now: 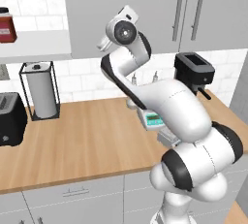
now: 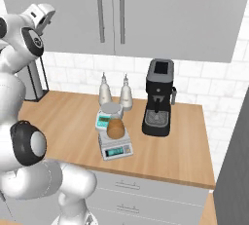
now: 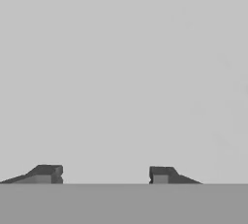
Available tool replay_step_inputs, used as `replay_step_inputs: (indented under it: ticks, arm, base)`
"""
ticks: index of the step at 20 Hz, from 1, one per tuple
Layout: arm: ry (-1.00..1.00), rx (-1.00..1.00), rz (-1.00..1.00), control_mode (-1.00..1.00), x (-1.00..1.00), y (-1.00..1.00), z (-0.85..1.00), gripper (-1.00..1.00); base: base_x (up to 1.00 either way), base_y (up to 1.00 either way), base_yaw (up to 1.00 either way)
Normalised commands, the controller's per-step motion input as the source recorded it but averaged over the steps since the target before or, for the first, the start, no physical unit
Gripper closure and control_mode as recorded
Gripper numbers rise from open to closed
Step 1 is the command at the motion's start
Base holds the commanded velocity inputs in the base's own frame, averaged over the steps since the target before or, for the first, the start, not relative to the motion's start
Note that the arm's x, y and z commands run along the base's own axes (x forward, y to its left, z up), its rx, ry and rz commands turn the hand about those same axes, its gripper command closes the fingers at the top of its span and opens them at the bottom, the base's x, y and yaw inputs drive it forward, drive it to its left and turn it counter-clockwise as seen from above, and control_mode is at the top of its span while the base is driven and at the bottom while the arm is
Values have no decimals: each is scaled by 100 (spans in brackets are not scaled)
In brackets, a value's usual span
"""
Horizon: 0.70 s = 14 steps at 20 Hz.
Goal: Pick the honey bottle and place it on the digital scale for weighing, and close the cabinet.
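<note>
My gripper sits nearest, fingertips apart with nothing between them, facing the plain grey wall cabinet door at close range. The squat amber honey bottle already rests on the low light-grey digital scale, mid-bench, well below.

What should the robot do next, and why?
Probably push the cabinet door further toward shut. The honey bottle already sits on the digital scale, and the gripper, fingers apart and empty, faces a flat grey surface close up, apparently that door.
</note>
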Motion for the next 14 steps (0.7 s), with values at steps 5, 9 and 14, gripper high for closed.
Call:
replay_step_inputs:
  ticks: [5, 9, 14]
  arm:
    - [4, 9, 12, -100, 96, -18, -34, -100]
    - [0, 10, 13, -100, 89, -29, -77, -100]
    - [0, 19, 9, -100, 93, -75, -90, -100]
  base:
    - [0, 0, 0]
    - [0, 0, 0]
    - [0, 0, 0]
